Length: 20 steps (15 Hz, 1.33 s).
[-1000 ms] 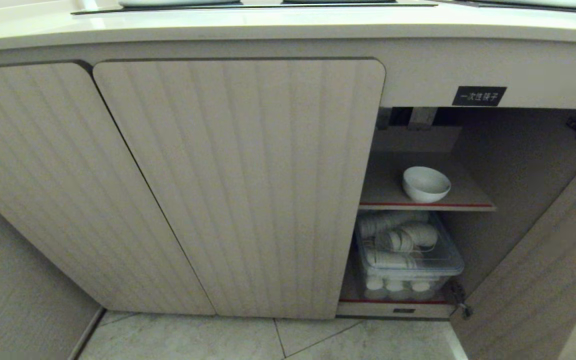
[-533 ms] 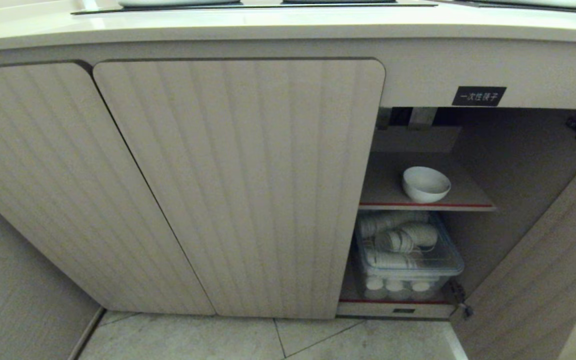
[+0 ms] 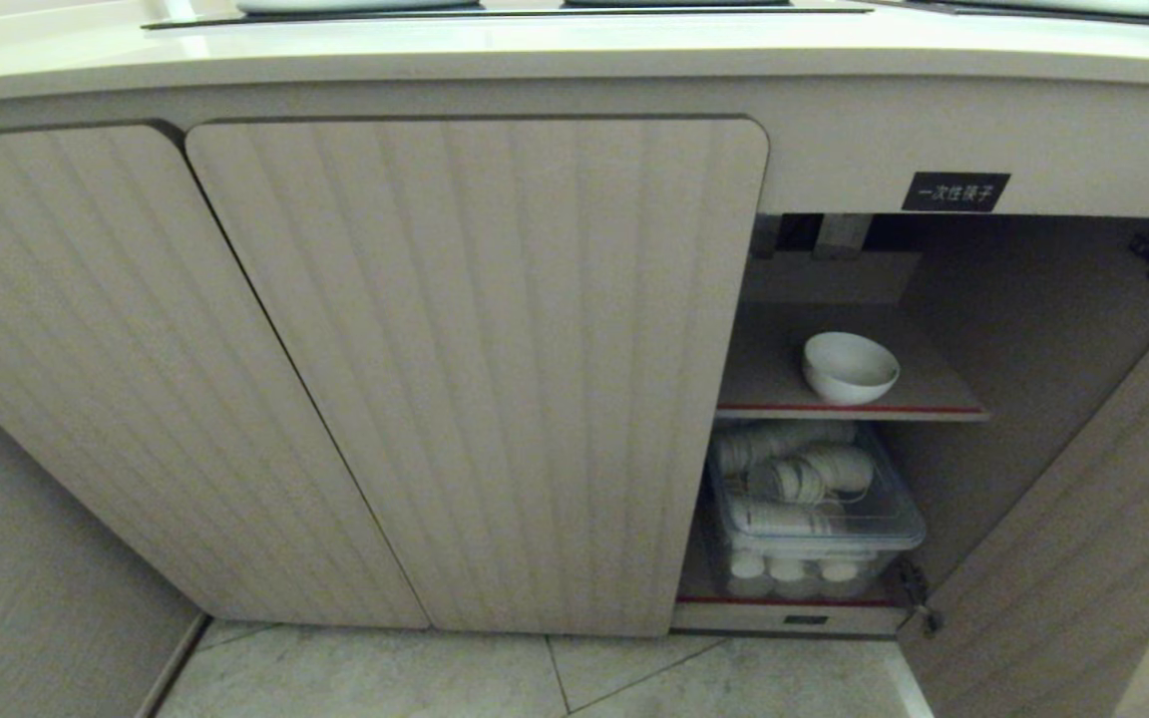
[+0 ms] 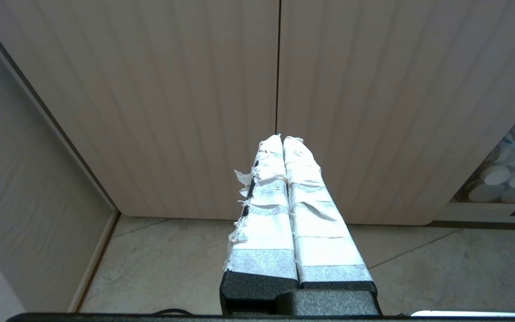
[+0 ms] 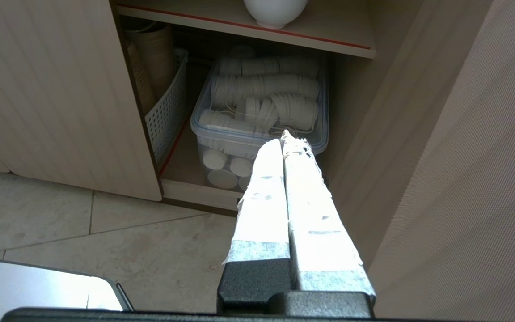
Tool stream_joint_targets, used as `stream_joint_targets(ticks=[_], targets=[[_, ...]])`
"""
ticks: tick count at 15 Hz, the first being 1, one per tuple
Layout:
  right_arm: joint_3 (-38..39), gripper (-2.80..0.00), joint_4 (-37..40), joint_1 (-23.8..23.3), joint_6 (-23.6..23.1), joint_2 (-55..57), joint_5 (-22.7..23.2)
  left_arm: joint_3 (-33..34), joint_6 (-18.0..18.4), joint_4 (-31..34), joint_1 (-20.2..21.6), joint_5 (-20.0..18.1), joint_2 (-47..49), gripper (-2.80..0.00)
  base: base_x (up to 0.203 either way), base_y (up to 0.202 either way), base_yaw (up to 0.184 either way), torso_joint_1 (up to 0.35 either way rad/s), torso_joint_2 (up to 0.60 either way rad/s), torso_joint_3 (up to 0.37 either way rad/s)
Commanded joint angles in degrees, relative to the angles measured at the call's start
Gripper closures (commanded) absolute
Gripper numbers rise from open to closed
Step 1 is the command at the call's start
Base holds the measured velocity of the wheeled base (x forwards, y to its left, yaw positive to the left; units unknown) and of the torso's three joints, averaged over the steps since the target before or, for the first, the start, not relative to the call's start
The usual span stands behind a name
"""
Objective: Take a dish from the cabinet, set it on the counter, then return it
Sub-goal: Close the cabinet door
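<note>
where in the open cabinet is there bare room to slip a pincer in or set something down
Free: the red-edged shelf to either side of the white bowl, and the gap between the clear bin and the white basket. Crowded: the lower level, filled by that bin of stacked cups.

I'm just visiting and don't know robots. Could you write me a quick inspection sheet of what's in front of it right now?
Surface: cream counter along the top, with black cooktop panels at its far edge.
Job's things: white bowl upright on the red-edged upper shelf of the cabinet; right-hand door swung open.
Clutter: clear plastic bin of stacked white cups under the shelf; white perforated basket beside it.
Grippers: left gripper shut, empty, facing the closed doors; right gripper shut, empty, pointing at the bin, apart from the bowl.
Cables: nothing seen.
Surroundings: tiled floor; black label with white characters.
</note>
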Motion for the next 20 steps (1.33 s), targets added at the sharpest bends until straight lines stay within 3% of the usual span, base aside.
stream_joint_targets(ticks=[1,18,20], targets=[[0.02,0.00,0.02,0.02,-0.04,0.05,0.06,0.01,0.00,0.00,0.00,0.00,0.00,0.00,0.000,0.000,0.000,0.000,0.00,0.000],[0.02,0.00,0.02,0.02,0.05,0.05,0.06,0.00,-0.09,-0.09,0.00,0.00,0.00,0.00,0.000,0.000,0.000,0.000,0.00,0.000],[0.02,0.00,0.02,0.02,0.05,0.05,0.06,0.02,-0.09,-0.09,0.00,0.00,0.00,0.00,-0.153,0.000,0.001,0.012,0.00,0.005]])
